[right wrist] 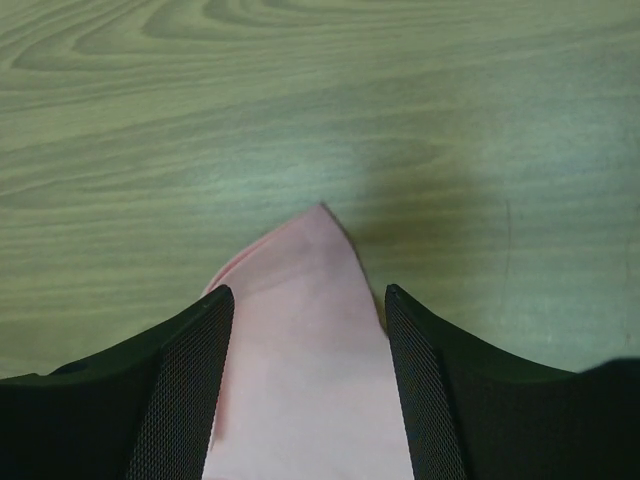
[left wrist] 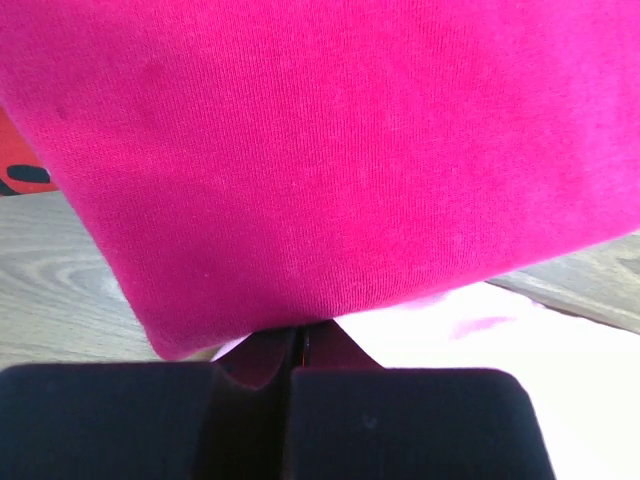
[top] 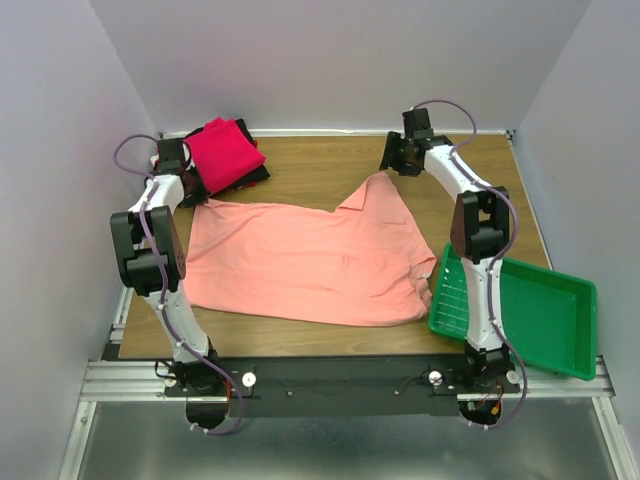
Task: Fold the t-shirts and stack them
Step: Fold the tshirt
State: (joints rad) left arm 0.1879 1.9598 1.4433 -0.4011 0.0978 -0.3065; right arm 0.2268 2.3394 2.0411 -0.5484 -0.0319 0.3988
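A salmon-pink t-shirt (top: 310, 260) lies spread flat across the middle of the table. A folded magenta t-shirt (top: 225, 150) sits at the far left on a small stack, with black cloth (top: 259, 173) under it. My left gripper (top: 192, 188) is at the salmon shirt's far left corner, right beside the stack. Its jaws are shut (left wrist: 300, 340), with pale pink cloth (left wrist: 450, 350) at the tips and the magenta shirt (left wrist: 320, 150) filling the view. My right gripper (top: 392, 160) is open (right wrist: 310, 300), with the salmon shirt's far right corner (right wrist: 300, 380) lying between its fingers.
A green plastic tray (top: 560, 310) rests tilted at the near right, over the table's edge, beside the right arm. Bare wooden table (top: 320, 165) shows between the two grippers at the back. Grey walls close in on three sides.
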